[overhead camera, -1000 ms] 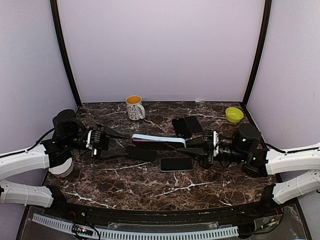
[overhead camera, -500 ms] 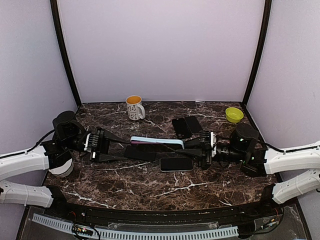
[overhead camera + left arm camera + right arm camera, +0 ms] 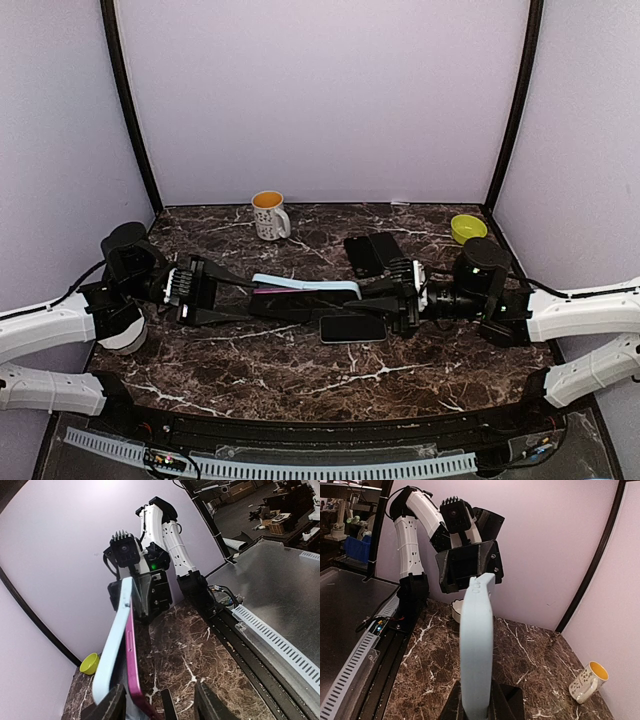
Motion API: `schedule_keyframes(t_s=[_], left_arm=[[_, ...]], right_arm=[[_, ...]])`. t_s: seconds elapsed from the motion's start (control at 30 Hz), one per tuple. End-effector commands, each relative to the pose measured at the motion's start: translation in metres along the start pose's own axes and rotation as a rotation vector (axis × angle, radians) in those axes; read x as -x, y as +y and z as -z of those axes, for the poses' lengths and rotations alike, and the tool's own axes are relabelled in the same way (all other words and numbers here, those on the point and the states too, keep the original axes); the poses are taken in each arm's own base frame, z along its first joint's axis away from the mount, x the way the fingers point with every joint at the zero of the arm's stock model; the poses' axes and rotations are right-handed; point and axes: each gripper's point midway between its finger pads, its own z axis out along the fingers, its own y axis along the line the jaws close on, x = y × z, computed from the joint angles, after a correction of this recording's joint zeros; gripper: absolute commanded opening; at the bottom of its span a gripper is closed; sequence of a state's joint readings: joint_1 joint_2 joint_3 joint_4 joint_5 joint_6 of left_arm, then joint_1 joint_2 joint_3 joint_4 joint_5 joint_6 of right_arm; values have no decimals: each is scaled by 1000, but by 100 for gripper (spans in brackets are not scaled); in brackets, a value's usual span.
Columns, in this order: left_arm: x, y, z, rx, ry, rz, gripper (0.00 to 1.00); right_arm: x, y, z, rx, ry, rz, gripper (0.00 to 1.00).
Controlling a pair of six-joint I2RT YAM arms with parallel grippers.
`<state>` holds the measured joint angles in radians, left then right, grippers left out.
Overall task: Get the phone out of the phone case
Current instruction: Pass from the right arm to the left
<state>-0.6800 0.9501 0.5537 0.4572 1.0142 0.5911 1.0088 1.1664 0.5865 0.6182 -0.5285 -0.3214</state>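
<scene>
A light blue phone case (image 3: 305, 286) hangs level above the table between my two grippers, standing on its edge. My right gripper (image 3: 368, 297) is shut on the case's right end; the right wrist view shows the case (image 3: 476, 645) edge-on, rising from between the fingers (image 3: 451, 705). The magenta phone (image 3: 131, 655) has come partly out of the case (image 3: 112, 645) at the left end. My left gripper (image 3: 159, 705) stands open around that end, and the phone lies close to one finger (image 3: 107, 705), with a gap to the other.
A white mug (image 3: 268, 214) stands at the back left and a yellow-green bowl (image 3: 467, 229) at the back right. Black phones lie flat on the marble (image 3: 352, 328), two more behind (image 3: 375, 250). A white round object (image 3: 125, 338) sits by the left arm.
The case, phone and right gripper have shifted a little to the left, and the left gripper has hardly moved sideways. The grips look unchanged.
</scene>
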Motion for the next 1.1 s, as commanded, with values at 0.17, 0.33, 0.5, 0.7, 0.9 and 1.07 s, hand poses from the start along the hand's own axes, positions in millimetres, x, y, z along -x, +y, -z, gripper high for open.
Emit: schedule_keyframes(t_s=[0.17, 0.33, 0.5, 0.7, 0.9, 1.07], left_arm=[[-9, -9, -6, -25, 17, 40, 50], [-8, -8, -7, -23, 14, 38, 49], [-5, -2, -7, 3, 9, 43, 40], [-8, 10, -9, 63, 23, 55, 19], [-26, 27, -9, 159, 107, 43, 0], [-40, 21, -9, 136, 163, -14, 0]], right_arm=[[54, 24, -14, 143, -156, 64, 0], [53, 24, -18, 134, -143, 75, 0], [46, 24, -24, 112, -129, 85, 0], [42, 21, -31, 79, -122, 88, 0], [32, 4, -25, -64, -109, -3, 22], [22, -9, -8, -176, -38, -111, 45]])
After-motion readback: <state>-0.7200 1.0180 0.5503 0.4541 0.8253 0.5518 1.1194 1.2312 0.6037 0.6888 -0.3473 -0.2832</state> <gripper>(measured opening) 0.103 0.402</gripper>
